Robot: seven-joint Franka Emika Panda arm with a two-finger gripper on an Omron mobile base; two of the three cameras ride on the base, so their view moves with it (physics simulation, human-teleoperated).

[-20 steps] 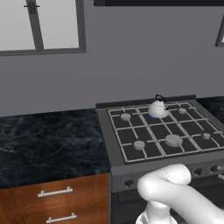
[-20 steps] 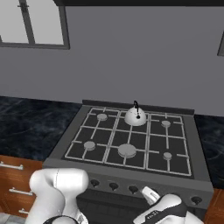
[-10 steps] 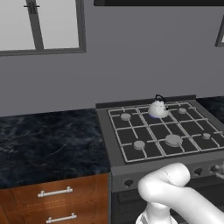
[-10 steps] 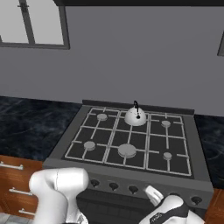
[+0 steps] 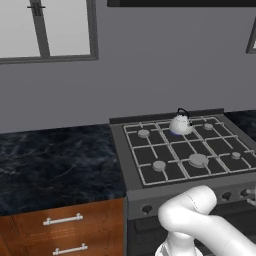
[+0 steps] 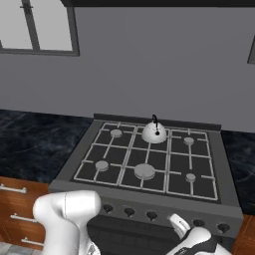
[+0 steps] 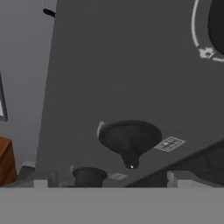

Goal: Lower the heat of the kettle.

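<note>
The small white-silver kettle (image 5: pixel 180 124) (image 6: pixel 154 132) with a thin black handle sits on the back middle burner of the gas stove (image 5: pixel 150 175) (image 6: pixel 79 169). My gripper (image 6: pixel 178 225) is low in front of the stove's front panel, just below the row of dark knobs (image 6: pixel 152 215). In the hand view, a large dark knob (image 7: pixel 130 139) fills the middle, close ahead and just above the gripper (image 7: pixel 109 181). A second knob (image 7: pixel 89 175) is lower left. The fingertips (image 7: pixel 180 178) stand wide apart at the bottom edge, with nothing between them.
Dark marble counter (image 5: pixel 55 165) runs left of the stove over wooden drawers (image 5: pixel 62 220) with metal handles. Grey burner caps (image 6: pixel 144 171) dot the grates. A window (image 5: pixel 45 27) is in the back wall. My white arm (image 5: pixel 200 220) crosses in front of the stove.
The hand has crept a little to the right under the knob panel. The kettle and the base have not moved.
</note>
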